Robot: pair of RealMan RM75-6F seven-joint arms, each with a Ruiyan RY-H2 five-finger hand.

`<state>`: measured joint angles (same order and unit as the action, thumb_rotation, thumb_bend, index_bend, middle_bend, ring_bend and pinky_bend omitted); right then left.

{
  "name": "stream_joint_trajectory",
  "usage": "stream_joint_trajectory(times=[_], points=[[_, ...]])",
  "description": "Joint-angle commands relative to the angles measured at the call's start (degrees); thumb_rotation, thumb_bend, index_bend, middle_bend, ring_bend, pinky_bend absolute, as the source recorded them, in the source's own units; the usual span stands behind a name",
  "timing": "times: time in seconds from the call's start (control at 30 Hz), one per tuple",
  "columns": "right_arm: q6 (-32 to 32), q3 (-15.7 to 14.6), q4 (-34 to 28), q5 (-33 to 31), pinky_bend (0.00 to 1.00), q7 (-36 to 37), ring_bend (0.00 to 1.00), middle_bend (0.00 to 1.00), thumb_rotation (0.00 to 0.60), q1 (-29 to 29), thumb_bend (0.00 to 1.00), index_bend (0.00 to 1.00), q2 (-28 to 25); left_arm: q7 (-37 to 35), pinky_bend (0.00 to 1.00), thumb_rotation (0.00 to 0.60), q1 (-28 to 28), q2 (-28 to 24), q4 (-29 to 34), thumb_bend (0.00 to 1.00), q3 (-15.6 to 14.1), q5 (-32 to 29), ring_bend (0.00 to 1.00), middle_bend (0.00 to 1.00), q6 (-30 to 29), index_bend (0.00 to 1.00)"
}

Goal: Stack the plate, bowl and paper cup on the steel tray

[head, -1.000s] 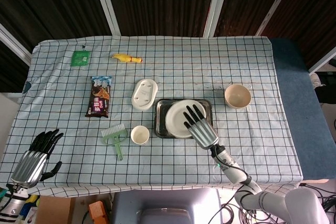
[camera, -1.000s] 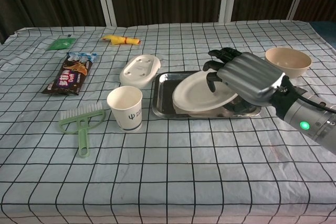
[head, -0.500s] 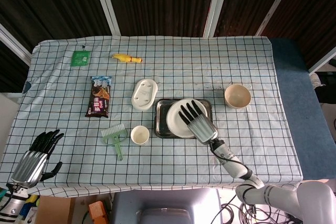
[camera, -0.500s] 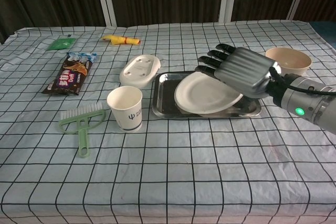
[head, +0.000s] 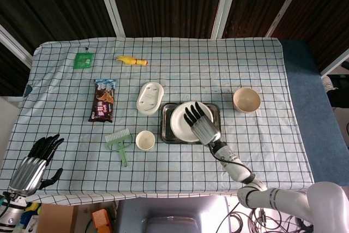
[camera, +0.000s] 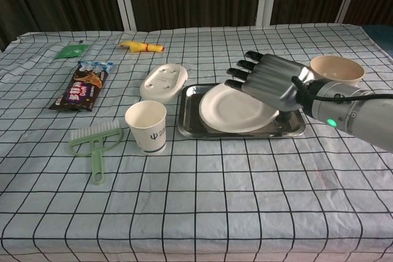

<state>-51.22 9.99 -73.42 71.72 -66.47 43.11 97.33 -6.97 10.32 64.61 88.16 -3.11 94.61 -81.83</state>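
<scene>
While the plate [camera: 232, 108] lies on the steel tray [camera: 191, 128] near the middle of the counter [camera: 196, 213], my right hand [camera: 269, 83] hovers over its far right edge, fingers spread flat, holding nothing as far as I can tell. My left hand [head: 34, 165] hangs off the counter's near left corner, fingers loosely apart, empty. I judge the plate stiff, smooth and light, liable to skid on the steel. Next, the bowl [camera: 334, 70], well to the right of the tray, looks rigid and best taken across its rim. Lightest is the paper cup [camera: 146, 126], left of the tray; it would crush, so I would hold its wall gently.
</scene>
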Motion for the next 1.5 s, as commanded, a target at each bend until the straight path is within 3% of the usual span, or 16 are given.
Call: stream_joint_trajectory(times=[0.03, 0.33, 0.5, 0.63, 0.87, 1.07, 1.23, 1.5], points=[[0.6, -1.0, -4.7, -3.6, 0.0, -3.2, 0.0, 0.0, 0.6, 0.0, 0.02, 0.0, -2.8, -0.2, 0.05, 0.6, 0.0, -0.1, 0.0, 0.37, -0.1, 0.1, 0.0, 0.0, 0.0, 0.0], [-1.9, -1.7, -11.8, -7.9, 0.0, -2.3, 0.0, 0.0, 0.6, 0.1, 0.01, 0.0, -6.7, -1.0, 0.05, 0.6, 0.0, -0.4, 0.1, 0.37, -0.3, 0.7, 0.0, 0.0, -0.2, 0.0], [-6.5, -2.7, -17.0, -3.7, 0.0, 6.5, 0.0, 0.0, 0.6, -2.7, 0.01, 0.0, -11.7, -1.4, 0.05, 0.6, -0.3, -0.5, 0.0, 0.37, -0.3, 0.8, 0.0, 0.0, -1.0, 0.0], [-10.6, -3.2, -17.0, 0.8, 0.0, 14.2, 0.0, 0.0, 0.6, -5.1, 0.02, 0.0, -15.1, -1.6, 0.05, 0.6, -0.4, -0.5, 0.0, 0.37, -0.3, 0.9, 0.0, 0.0, -1.2, 0.0], [-15.2, -2.5, -5.3, 2.1, 0.0, 28.0, 0.0, 0.0, 0.6, -9.0, 0.02, 0.16, -16.4, -1.3, 0.05, 0.6, -0.3, -0.3, 0.0, 0.37, -0.3, 1.0, 0.0, 0.0, -1.1, 0.0], [-13.1, -1.9, 11.5, 1.5, 0.0, 39.1, 0.0, 0.0, 0.6, -9.2, 0.04, 0.31, -10.6, -1.0, 0.05, 0.6, 0.4, 0.0, 0.1, 0.37, -0.1, 0.6, 0.0, 0.0, 0.3, 0.0], [-9.0, -2.8, 21.4, 1.6, 0.0, 44.7, 0.0, 0.0, 0.6, -8.6, 0.05, 0.36, -6.4, -0.8, 0.05, 0.6, 0.8, 0.1, 0.2, 0.37, 0.0, 0.3, 0.0, 0.0, 1.0, 0.0], [-6.0, -3.1, 29.7, 2.7, 0.0, 49.0, 0.0, 0.0, 0.6, -7.5, 0.07, 0.39, -1.8, -0.7, 0.05, 0.6, 1.0, 0.1, 0.0, 0.37, 0.1, 0.0, 0.0, 0.0, 1.5, 0.0]])
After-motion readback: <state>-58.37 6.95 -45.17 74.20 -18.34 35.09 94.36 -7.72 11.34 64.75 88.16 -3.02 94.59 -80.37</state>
